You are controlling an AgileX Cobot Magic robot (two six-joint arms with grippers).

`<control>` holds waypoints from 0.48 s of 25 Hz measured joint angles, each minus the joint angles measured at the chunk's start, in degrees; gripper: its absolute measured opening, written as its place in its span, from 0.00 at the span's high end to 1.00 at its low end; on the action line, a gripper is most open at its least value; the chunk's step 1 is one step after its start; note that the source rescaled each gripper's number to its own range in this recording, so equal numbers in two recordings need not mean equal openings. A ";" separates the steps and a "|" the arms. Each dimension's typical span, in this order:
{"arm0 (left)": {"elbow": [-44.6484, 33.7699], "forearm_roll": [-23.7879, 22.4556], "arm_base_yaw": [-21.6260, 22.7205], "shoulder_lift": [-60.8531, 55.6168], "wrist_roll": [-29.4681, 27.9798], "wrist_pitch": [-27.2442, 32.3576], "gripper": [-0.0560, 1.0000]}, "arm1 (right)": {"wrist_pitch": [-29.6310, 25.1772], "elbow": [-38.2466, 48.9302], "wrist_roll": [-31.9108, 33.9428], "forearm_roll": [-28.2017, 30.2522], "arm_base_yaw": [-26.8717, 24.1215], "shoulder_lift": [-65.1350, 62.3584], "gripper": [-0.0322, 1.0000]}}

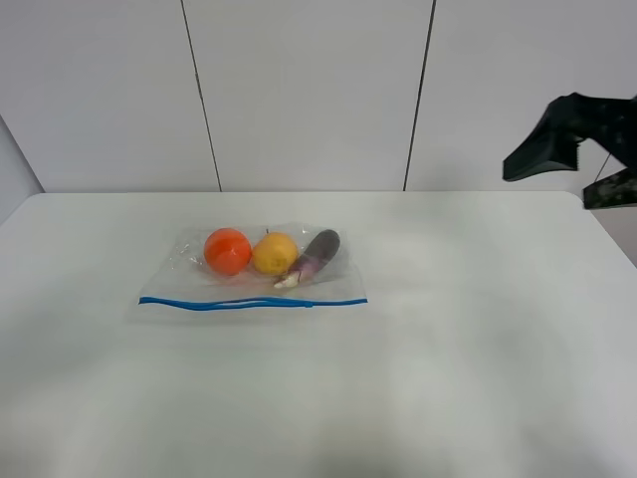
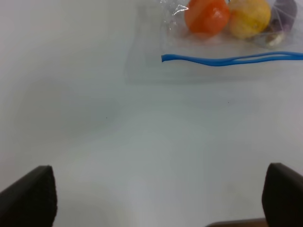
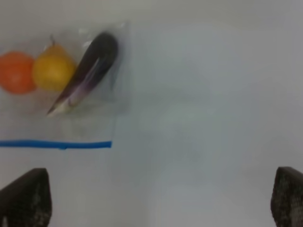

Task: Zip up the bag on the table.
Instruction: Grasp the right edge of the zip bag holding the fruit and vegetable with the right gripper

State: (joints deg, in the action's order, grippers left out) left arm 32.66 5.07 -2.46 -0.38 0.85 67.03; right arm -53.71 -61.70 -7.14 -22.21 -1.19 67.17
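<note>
The bag (image 1: 253, 271) lies flat on the white table (image 1: 448, 349), left of centre, clear and crinkly. Inside it are an orange fruit (image 1: 227, 250), a yellow fruit (image 1: 275, 253) and a purple eggplant (image 1: 317, 255). Its blue zipper strip (image 1: 254, 302) runs along the near edge; in the left wrist view the strip (image 2: 232, 58) splits into two thin lines toward one end. My left gripper (image 2: 156, 201) is open, well short of the strip's end. My right gripper (image 3: 156, 201) is open, off the bag's eggplant (image 3: 87, 71) end, and hangs raised at the far right (image 1: 547, 184).
White wall panels (image 1: 309, 90) stand behind the table's far edge. The table's right edge (image 1: 607, 239) runs close under the right arm. Bare white tabletop surrounds the bag on all sides.
</note>
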 joint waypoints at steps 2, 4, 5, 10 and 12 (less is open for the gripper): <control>0.00 0.00 0.00 0.00 0.00 0.00 0.00 | -0.94 -1.95 -3.62 -4.76 0.00 6.51 0.00; 0.00 0.00 0.00 0.00 0.00 0.00 0.00 | -1.73 -3.21 -8.21 -10.16 0.00 12.91 0.00; 0.00 0.00 0.00 0.00 0.00 0.00 0.00 | -1.94 -3.40 -10.49 -13.33 0.00 15.89 0.00; 0.00 0.00 0.00 0.00 0.00 0.00 0.00 | -4.10 -3.52 -19.86 -27.16 0.00 27.42 0.00; 0.00 0.00 0.00 0.00 0.00 0.00 0.00 | -4.78 -3.52 -22.70 -31.24 0.00 30.87 0.00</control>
State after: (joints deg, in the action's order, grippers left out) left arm 32.66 5.07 -2.46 -0.38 0.85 67.03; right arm -58.50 -65.22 -29.84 -53.45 -1.19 98.04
